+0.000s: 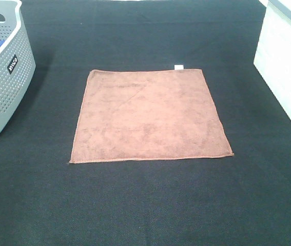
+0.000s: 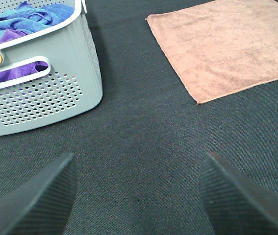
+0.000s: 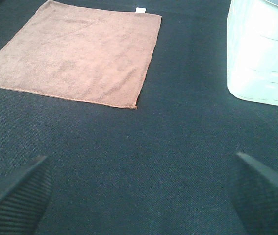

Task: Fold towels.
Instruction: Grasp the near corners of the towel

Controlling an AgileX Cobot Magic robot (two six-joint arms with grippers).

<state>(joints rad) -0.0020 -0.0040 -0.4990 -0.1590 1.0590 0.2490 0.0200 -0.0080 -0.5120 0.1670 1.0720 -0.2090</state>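
Placement of the brown towel [image 1: 150,115] is flat and fully spread at the middle of the black tabletop [image 1: 145,205], well apart from the grey perforated basket [image 1: 6,77] on the left and the white bin [image 1: 284,66] on the right. We judge it close to square, so no long axis governs the fold; its edges run square to the robot's front. The left gripper [image 2: 138,171] stands part open and holds nothing, above bare tabletop, with the towel ahead and toward the middle. The right gripper [image 3: 139,161] is wide open and likewise empty, the towel ahead on its inner side. We find neither arm clearly nearer; each faces its own near corner, which we judge suits a two-handed lift of the near edge toward the far edge. The exterior high view shows the whole towel and its white label [image 1: 178,66] at the far edge, but neither gripper. The left wrist view best shows the blue and purple cloths [image 2: 31,19] in the basket.
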